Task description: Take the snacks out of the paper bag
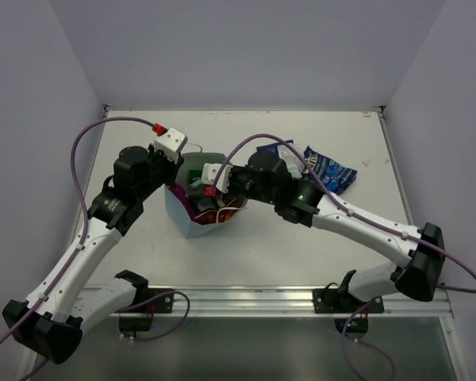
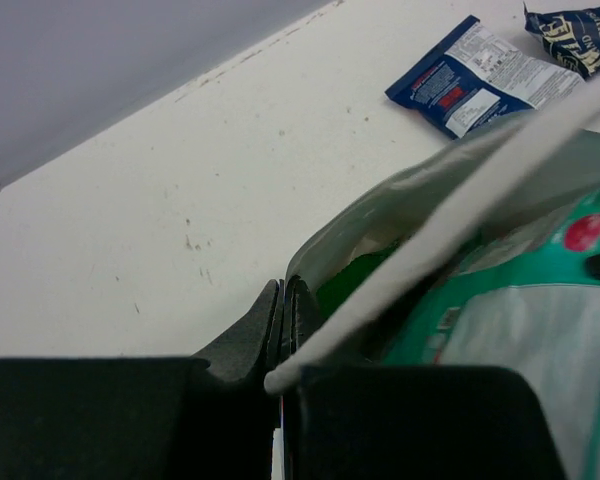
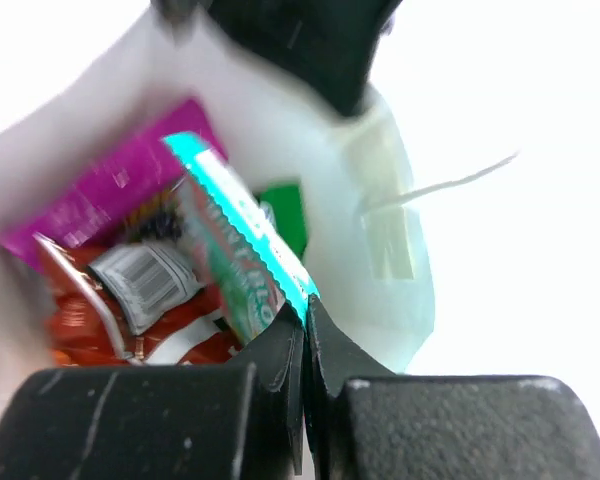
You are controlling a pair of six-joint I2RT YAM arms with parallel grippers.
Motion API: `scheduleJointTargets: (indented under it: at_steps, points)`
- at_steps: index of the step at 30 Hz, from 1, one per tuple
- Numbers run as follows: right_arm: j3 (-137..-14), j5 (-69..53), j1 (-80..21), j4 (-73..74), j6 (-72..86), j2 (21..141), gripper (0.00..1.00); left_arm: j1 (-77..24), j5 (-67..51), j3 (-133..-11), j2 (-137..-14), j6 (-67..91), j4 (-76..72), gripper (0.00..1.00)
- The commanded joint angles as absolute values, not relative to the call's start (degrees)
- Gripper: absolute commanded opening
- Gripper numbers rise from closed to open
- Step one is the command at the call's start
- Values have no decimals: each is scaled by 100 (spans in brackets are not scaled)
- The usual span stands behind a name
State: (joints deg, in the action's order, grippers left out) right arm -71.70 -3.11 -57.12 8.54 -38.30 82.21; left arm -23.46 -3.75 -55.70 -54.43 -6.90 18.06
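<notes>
The teal packet [image 3: 235, 250] stands in the paper bag [image 1: 182, 221] mid-table. It looks light, crinkly and likely slippery, best pinched at its sealed edge. The right gripper [image 3: 305, 322] is closed on that corner; the left gripper [image 2: 282, 318] clamps the bag's rim.

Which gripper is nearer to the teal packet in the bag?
Right. The right gripper is shut on a corner of the teal packet inside the paper bag; the left gripper pinches the bag's rim.
</notes>
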Motion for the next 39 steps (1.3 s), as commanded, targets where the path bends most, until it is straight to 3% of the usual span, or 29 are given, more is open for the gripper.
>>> scheduleJointTargets:
  at_steps: [1,7,16,21,24,29,34,39]
  points:
    - [-7488,-878,-5774,430,-3692,7621,0,-2356,-158,-6003,-5361,-624,1046,0]
    - [-7971,-783,-5766,422,-3349,7251,0,-2355,-27,-6064,-5405,-659,1037,0]
    - [-8332,1333,-5502,369,-2330,6469,0,-2347,957,-6091,-5537,-773,941,0]
    - [-7727,2558,-4774,702,-1172,5899,0,-2355,1248,-6082,-5590,-905,712,0]
    - [-6928,2164,-4176,1071,-134,5521,0,-2355,1318,-6117,-5625,-1002,580,0]
    - [-5664,1242,-4105,1415,1009,5475,0,-2355,1117,-6073,-5625,-1212,483,0]
    - [-4642,-735,-4113,495,1862,5624,0,-2355,844,-5942,-5511,-1380,501,0]
    - [-4000,-1221,-3701,44,2434,6274,0,-2355,537,-5845,-5405,-1564,597,0]
